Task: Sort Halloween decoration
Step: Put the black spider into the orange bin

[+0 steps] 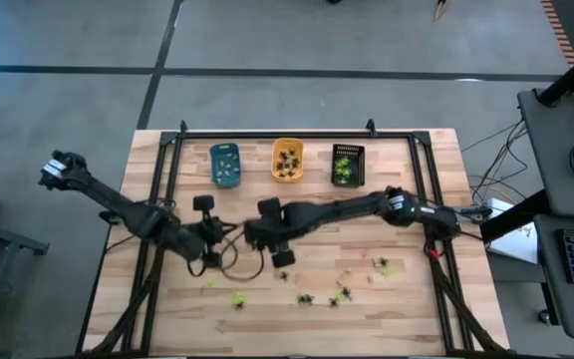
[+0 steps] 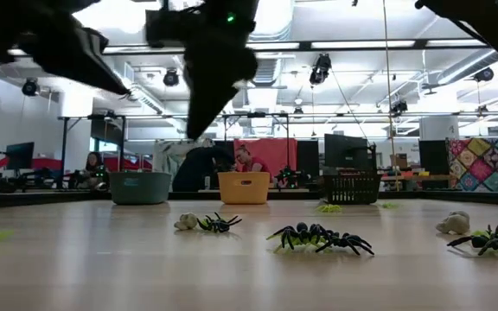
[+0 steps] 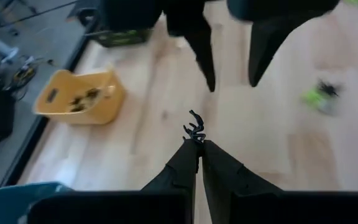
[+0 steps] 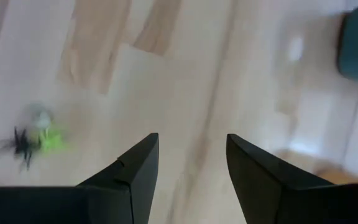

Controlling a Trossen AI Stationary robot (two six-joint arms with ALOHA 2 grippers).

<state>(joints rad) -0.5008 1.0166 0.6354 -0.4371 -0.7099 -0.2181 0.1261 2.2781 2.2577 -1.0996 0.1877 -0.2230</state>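
Black fingers of the left gripper (image 3: 197, 149) are pressed together on a small black spider (image 3: 194, 127), pinching it at their tips above the wooden table (image 1: 407, 299), near the middle. Just beside it, the right gripper (image 4: 191, 152) hangs with its jaws partly open and nothing between them. More spiders, black (image 2: 322, 237) and yellow-green (image 1: 238, 298), and pale (image 2: 186, 222) skulls lie scattered over the near part of the table. Along the far edge stand a blue tray (image 1: 224, 165), an orange tray (image 1: 287, 161) and a black tray (image 1: 348, 165), each with a few figures inside
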